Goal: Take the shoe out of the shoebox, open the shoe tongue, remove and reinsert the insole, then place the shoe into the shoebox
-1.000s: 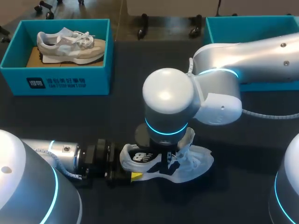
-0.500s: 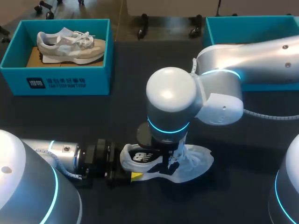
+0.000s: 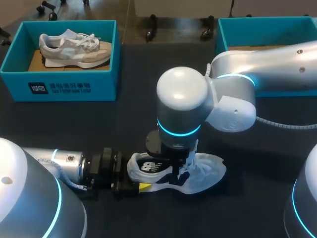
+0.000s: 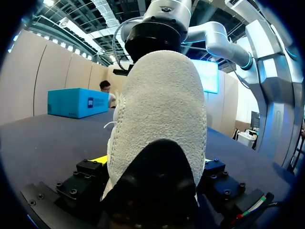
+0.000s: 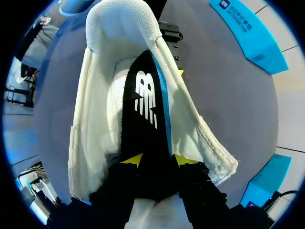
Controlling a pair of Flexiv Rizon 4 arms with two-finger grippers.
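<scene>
R hand (image 5: 157, 161) pinches insole (image 5: 143, 105) in shoe (image 5: 93, 124).

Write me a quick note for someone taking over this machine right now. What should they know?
Left end effector: shut on the white shoe at its heel.
Right end effector: shut on the black insole, which lies in the shoe's opening.
Done: shoe is out, on the table.
Left: finish the insole step (going out or back in, unclear), then box the shoe.
Far-left shoebox holds another shoe; far-right shoebox stands open.
</scene>
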